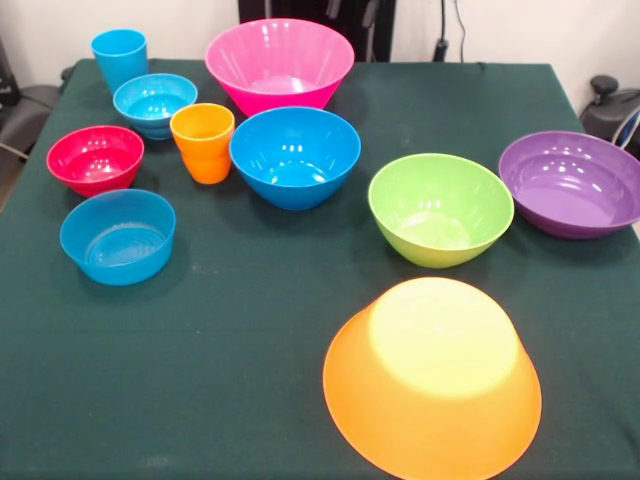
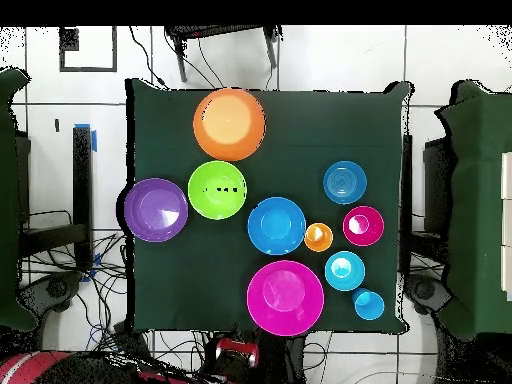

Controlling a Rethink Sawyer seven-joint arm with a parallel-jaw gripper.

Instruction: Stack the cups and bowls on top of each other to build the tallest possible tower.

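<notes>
**Helper:** What do you see on the desk (image 1: 250, 380), starting close to the camera?

**Me:** Closest is the big orange bowl (image 1: 432, 375). It sits upside down, all alone, with nothing on it. So I think the tower is not started. Behind it is the green bowl (image 1: 440, 208), and the purple bowl (image 1: 572, 183) is off to the side. Both sit open side up.

**Helper:** And the small ones?

**Me:** On the other side I see a small light blue bowl (image 1: 118, 236), then the red bowl (image 1: 95, 158). The orange cup (image 1: 203, 142) stands just beside the big blue bowl (image 1: 295, 156). Further back is another small blue bowl (image 1: 154, 104). The blue cup (image 1: 120, 58) and the pink bowl (image 1: 279, 65) are furthest.

**Helper:** Where is the hand?

**Me:** I can't see it in either view, so I can't say if it is open or shut.

**Helper:** How do I do this step well?

**Me:** I would use the upside-down orange bowl as the base. Put wide bowls on first, right in the middle. Save the cups for the top. Lower slowly, because shiny plastic may slide.
</notes>
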